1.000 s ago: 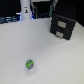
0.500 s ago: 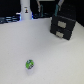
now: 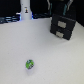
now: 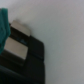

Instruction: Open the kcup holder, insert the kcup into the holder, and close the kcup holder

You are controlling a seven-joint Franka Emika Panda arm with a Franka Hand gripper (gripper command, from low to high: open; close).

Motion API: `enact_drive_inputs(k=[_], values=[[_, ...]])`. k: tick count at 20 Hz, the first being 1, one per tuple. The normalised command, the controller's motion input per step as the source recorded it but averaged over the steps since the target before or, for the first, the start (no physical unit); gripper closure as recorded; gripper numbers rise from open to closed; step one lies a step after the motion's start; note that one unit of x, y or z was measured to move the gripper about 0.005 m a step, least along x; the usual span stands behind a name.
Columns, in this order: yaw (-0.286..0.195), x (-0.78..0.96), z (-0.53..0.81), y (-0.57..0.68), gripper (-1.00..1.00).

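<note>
The kcup holder (image 3: 62, 26) is a black boxy block with two grey panels on its front, standing at the back on the exterior view's right. Both panels look shut. The kcup (image 3: 30, 64) is a tiny green pod lying on the white table near the front, far from the holder. A dark shape above the holder (image 3: 59, 7) looks like my arm; the gripper itself is not clear there. The wrist view shows the holder (image 4: 22, 57) close up with a grey panel (image 4: 15, 47), and a teal part (image 4: 3, 25) at the frame edge. The jaws are not visible.
A white bottle-shaped object (image 3: 25, 10) stands at the back on the exterior view's left. Dark clutter runs along the table's far edge (image 3: 10, 20). The white table (image 3: 50, 55) spreads between the holder and the kcup.
</note>
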Motion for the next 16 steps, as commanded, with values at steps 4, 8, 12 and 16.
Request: enact_drive_inputs(k=[4,8,12,16], values=[[-0.173,-0.18,-0.14,0.66,-1.0],[-0.168,-0.17,-0.19,0.62,-1.0],[-0.163,-0.12,-0.22,0.57,-1.0],[-0.154,-0.11,-0.25,0.52,-1.0]])
